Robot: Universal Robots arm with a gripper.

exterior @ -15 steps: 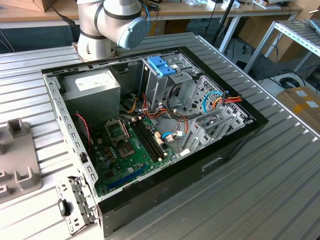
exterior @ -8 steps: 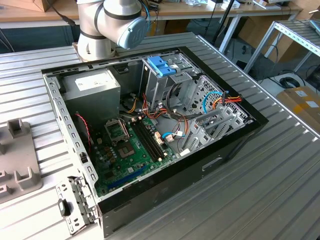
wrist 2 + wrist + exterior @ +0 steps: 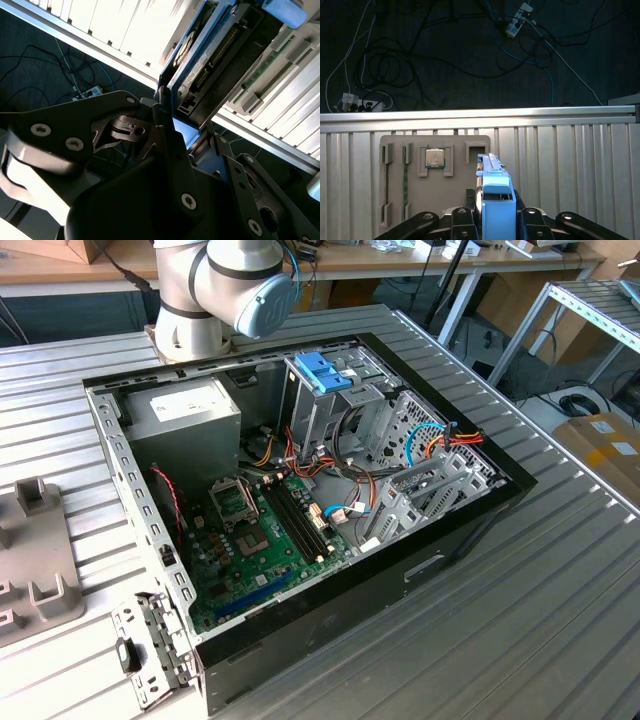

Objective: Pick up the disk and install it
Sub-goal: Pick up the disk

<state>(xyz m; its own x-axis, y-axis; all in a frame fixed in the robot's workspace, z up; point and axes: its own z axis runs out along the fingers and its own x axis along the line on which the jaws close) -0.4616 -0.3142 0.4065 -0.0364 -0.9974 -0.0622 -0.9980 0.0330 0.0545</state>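
In both wrist views my gripper (image 3: 494, 222) is shut on the disk (image 3: 492, 192). The disk is a flat drive in a blue plastic carrier frame. It stands edge-on between the black fingers (image 3: 462, 222) in the first wrist view, above the slatted metal table. In the second wrist view my gripper (image 3: 175, 130) holds the disk (image 3: 200, 65) by one end, and its connector edge and blue frame point away from me. In the exterior view the open computer case (image 3: 480, 515) lies on the table with my arm's base (image 3: 215, 290) behind it.
Inside the case are a metal drive cage with a blue handle (image 3: 322, 370), a grey power-supply box (image 3: 185, 410) and the motherboard (image 3: 260, 530). A grey fixture plate (image 3: 432, 185) holding a processor chip (image 3: 435, 157) lies under the gripper. Beyond the table edge (image 3: 480, 116) cables lie on the floor.
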